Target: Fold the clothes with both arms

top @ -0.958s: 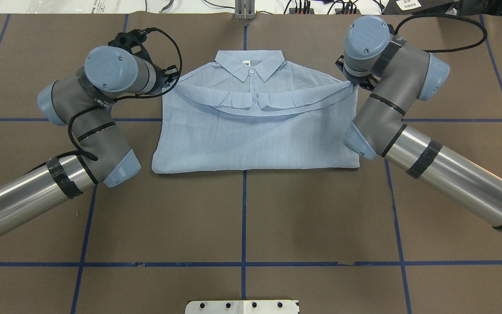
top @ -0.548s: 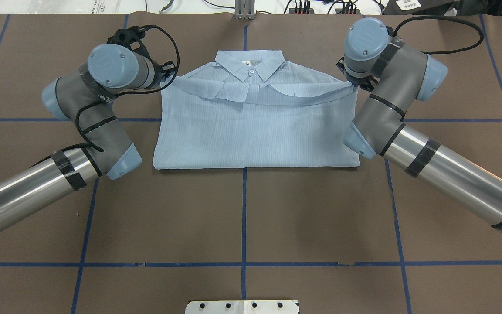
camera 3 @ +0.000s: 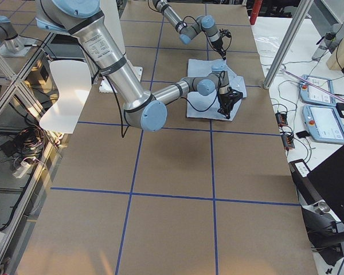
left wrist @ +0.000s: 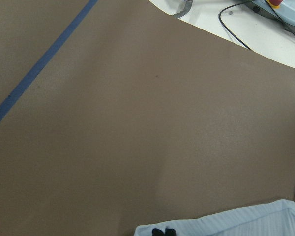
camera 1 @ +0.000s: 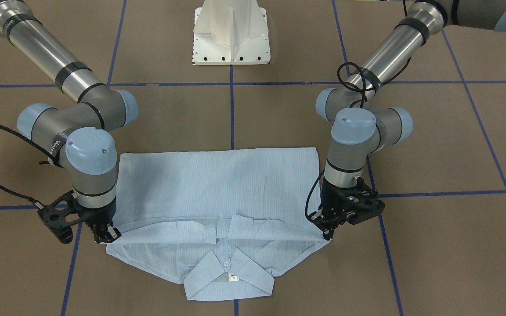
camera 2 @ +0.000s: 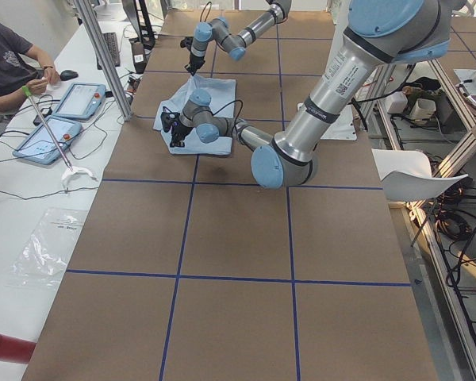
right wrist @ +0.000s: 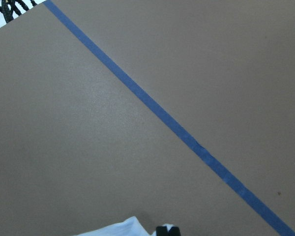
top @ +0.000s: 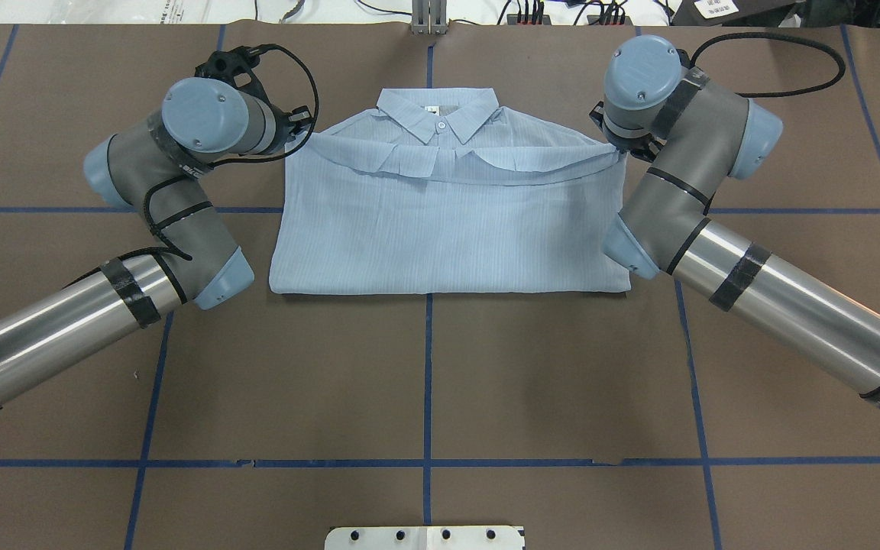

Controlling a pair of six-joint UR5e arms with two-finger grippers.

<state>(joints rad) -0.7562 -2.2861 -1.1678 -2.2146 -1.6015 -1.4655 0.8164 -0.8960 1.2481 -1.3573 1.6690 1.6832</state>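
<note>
The light blue striped shirt [top: 448,229] lies flat on the brown table [top: 425,382] with its collar [top: 440,111] at the far side. Its lower part is folded up over the chest, and the folded edge [camera 1: 218,221] sags just short of the collar [camera 1: 229,274]. My left gripper [camera 1: 326,236] is shut on one corner of that edge, low over the shoulder, also seen from overhead [top: 301,140]. My right gripper [camera 1: 110,235] is shut on the other corner [top: 623,151]. Both wrist views show closed black fingertips [left wrist: 163,231] [right wrist: 167,230] against a strip of fabric.
The white pedestal base [camera 1: 231,35] stands at the near table edge, behind both arms. Blue tape lines [top: 428,382] grid the table. In the exterior left view a person [camera 2: 12,67] sits at a side bench with tablets and cables.
Both grippers still hold the folded edge, and it lies in about the same place on the chest. The left arm has shifted slightly forward and inward.
</note>
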